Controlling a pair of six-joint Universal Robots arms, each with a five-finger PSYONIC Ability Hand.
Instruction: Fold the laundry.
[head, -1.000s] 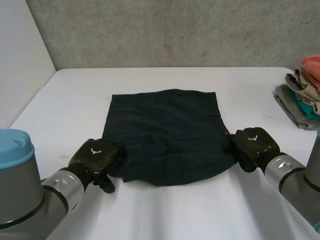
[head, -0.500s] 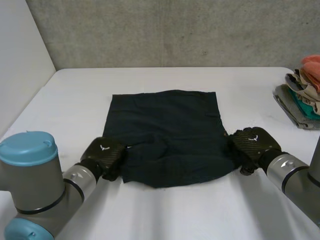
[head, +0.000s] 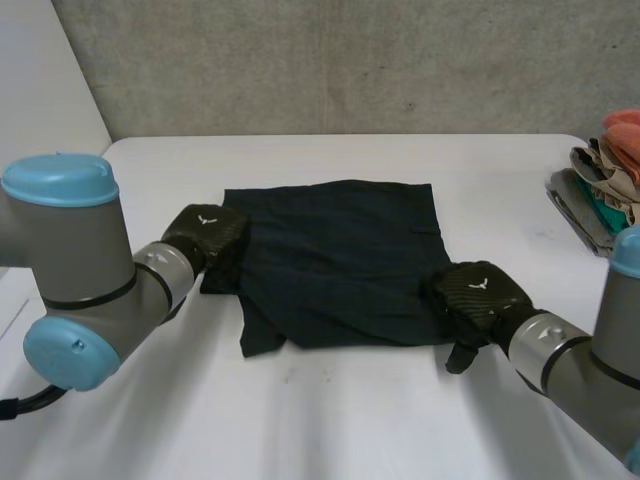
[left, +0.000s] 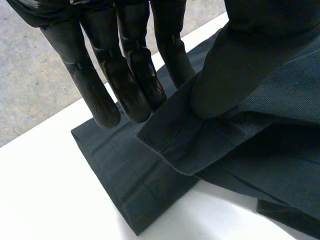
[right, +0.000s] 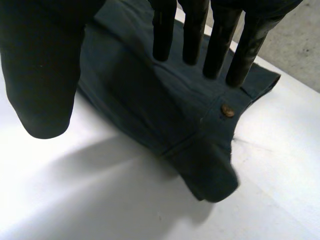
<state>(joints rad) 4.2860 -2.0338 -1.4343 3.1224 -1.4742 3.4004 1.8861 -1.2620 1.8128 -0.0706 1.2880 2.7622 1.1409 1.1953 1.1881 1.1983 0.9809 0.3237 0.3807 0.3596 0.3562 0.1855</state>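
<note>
Now | dark garment lies mid-surface, near edge bunched | left hand pinches the left hem between thumb and fingers, lifted | right hand straight-fingered, spread over the near right corner | my read: first fold half-made, squaring-up and further folds left, side pile untouched

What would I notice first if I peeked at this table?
A big dark cloth lies in the middle of the white table. The left hand pinches its left edge, and the right hand is open at its near right corner. A colourful clothes pile sits at the table's right edge.
</note>
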